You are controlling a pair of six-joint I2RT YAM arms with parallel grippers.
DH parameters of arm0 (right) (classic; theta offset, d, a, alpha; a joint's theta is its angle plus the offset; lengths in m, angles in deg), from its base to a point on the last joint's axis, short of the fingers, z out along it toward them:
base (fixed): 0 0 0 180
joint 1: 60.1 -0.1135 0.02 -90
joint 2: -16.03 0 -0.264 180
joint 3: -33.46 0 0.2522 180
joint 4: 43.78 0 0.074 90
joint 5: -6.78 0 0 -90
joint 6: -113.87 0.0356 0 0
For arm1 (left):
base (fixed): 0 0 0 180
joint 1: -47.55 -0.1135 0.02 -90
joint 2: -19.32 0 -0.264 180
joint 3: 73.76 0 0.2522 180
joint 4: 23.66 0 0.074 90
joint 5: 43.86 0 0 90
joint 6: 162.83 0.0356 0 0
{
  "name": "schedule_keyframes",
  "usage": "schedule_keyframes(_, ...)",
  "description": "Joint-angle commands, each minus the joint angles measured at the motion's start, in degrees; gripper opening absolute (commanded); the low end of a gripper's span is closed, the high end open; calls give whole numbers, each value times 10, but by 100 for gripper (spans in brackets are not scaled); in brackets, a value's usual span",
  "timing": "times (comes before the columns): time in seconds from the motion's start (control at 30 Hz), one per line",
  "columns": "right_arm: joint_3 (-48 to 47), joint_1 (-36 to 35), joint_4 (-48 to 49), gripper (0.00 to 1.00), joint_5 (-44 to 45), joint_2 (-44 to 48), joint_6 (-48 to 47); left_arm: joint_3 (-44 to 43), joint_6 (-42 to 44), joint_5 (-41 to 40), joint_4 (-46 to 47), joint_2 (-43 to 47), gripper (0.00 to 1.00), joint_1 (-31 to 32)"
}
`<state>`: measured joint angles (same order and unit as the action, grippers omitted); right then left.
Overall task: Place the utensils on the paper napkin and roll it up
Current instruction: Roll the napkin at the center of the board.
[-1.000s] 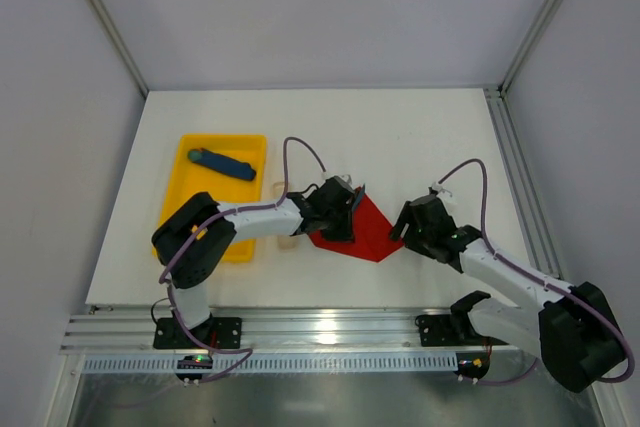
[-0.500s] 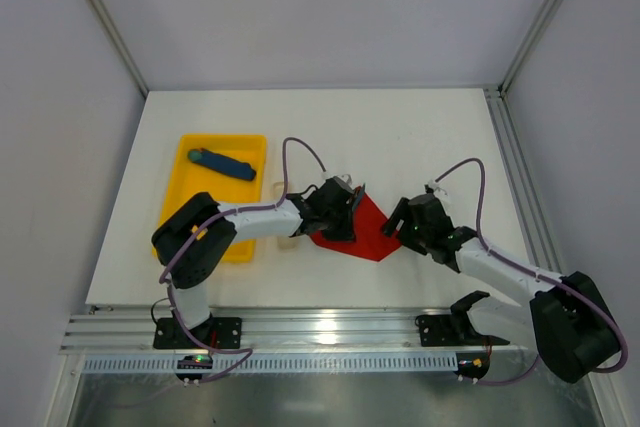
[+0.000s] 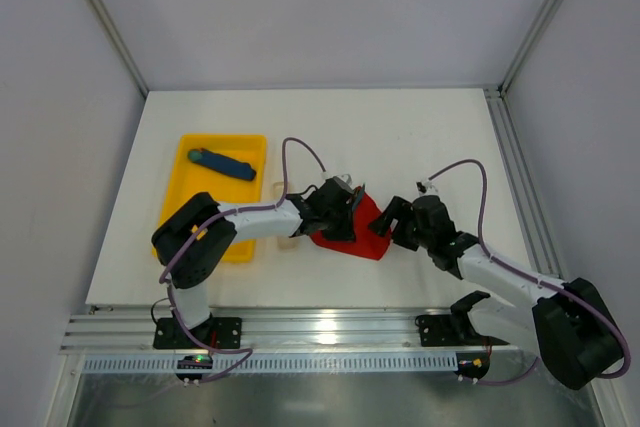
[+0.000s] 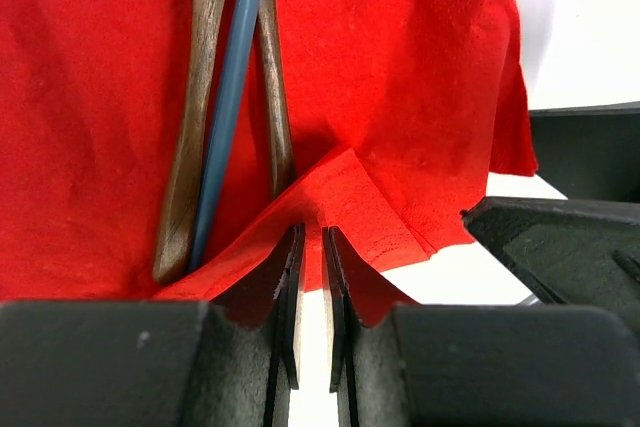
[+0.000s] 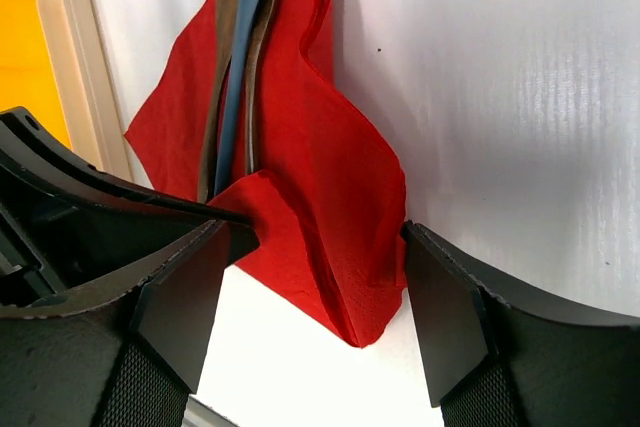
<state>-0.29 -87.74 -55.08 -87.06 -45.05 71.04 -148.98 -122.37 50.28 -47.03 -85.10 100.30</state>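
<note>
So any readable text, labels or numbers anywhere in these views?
None can be read.
The napkin, the utensils, the yellow tray and the blue stick in it carry no visible print.
Nothing else in any of the views shows legible lettering.

The napkin (image 4: 400,77) is bright red with a faint dotted emboss. The utensils (image 4: 195,97) are streaky brown wood, and the slim piece (image 4: 232,97) between them is slate blue. The tray (image 3: 215,192) is yellow, its stick (image 3: 228,164) blue with a teal end. The counter (image 3: 400,127) is white, the fingers (image 5: 175,297) black.
</note>
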Motion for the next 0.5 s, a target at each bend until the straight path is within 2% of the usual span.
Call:
schedule_keyframes(0.0, -16, 1, -9, 77, 32, 14, -30, 5, -4, -4, 15, -6, 16, 1)
schedule_keyframes(0.13, -2, 1, -11, 77, 56, 15, -38, 5, -4, -4, 13, -7, 16, 1)
schedule_keyframes(0.3, 41, 0, 103, 76, -19, 33, -32, 5, -4, -5, 12, -5, 16, 1)
schedule_keyframes(0.47, 32, 2, 132, 74, -48, 66, -66, 6, -4, -6, 8, -3, 16, 1)
